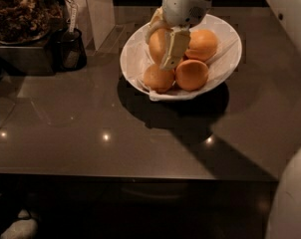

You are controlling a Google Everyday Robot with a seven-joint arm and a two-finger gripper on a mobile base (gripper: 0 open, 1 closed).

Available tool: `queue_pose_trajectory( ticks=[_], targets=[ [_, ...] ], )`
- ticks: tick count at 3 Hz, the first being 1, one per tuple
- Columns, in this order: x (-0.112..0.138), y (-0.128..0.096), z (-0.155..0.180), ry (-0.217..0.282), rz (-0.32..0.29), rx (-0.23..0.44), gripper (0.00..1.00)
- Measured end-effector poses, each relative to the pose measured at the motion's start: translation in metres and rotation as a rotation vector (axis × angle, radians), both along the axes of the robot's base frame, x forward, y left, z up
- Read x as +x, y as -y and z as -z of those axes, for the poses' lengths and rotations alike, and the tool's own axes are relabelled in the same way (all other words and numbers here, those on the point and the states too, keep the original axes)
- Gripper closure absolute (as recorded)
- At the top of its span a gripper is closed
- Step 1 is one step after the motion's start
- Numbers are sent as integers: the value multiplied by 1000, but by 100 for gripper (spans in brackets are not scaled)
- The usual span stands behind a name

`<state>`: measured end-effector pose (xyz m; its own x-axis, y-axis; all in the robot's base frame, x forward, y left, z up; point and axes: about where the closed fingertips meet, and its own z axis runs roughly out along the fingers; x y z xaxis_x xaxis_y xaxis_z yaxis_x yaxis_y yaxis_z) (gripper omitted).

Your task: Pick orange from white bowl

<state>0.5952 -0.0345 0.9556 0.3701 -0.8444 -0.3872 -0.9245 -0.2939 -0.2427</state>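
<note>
The white bowl, lined with crumpled paper, stands on the dark table at the back centre. My gripper comes down into its left half from above. Its two pale fingers are closed around the orange, which sits a little higher than the others. Three more oranges lie in the bowl: one at the front left, one at the front middle and one at the back right. The gripper hides part of the held orange.
A small dark cup with a utensil stands left of the bowl, next to a dark tray of dried plants. A white panel stands behind. My white arm body fills the lower right corner. The table's front edge runs across.
</note>
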Motion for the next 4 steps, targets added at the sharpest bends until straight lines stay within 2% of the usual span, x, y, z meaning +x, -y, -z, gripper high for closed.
queue_pose_trajectory(
  ticks=[2,3,4],
  targets=[
    [-62,3,-21,-23,-95,291,100],
    [-94,12,-28,-16,-89,361,100],
    [-126,25,-35,24,-40,371,100]
  ],
)
